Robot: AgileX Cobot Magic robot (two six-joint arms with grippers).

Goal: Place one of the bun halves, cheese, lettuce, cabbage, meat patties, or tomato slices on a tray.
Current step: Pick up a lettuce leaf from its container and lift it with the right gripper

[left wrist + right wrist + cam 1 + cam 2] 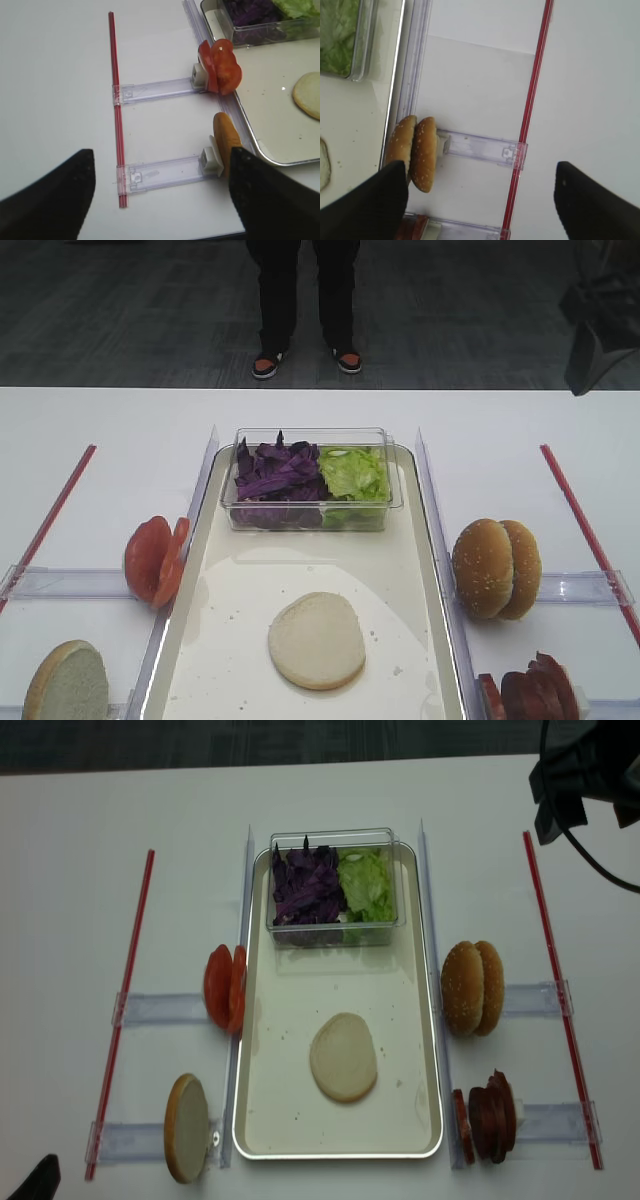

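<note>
**With one bun half down, the next layer waits on the racks**

While one bun half (316, 640) already lies cut face up near the front of the tray (215, 640), nothing else rests on the tray's bare surface except the clear tub (310, 502) at its far end, which holds the cabbage (275, 478) and the lettuce (352, 474) side by side. Off the tray's right rim, two more bun halves (497, 568) stand on edge against a clear holder (480, 149), and nearer me the meat patties (535, 692) stand in a row. Off the left rim stand the tomato slices (155, 560) and a single bun half (67, 682), also on edge.

My right fingers (480, 200) are spread wide and grasp nothing; they hang above the bench (100, 420) well beyond the upright buns, by the far end of the red strip (530, 120). My left fingers (160, 195) are likewise parted and empty, hovering outside the left racks.

To do this step well, I judge I should pick one upright piece, bring the fingers down astride its thin edge so both faces are caught squarely, and squeeze gently, since bread and tomato will crush. Lifting straight up would clear the holder before I carry the piece over the rim and lay it flat on or beside the bun half.
</note>
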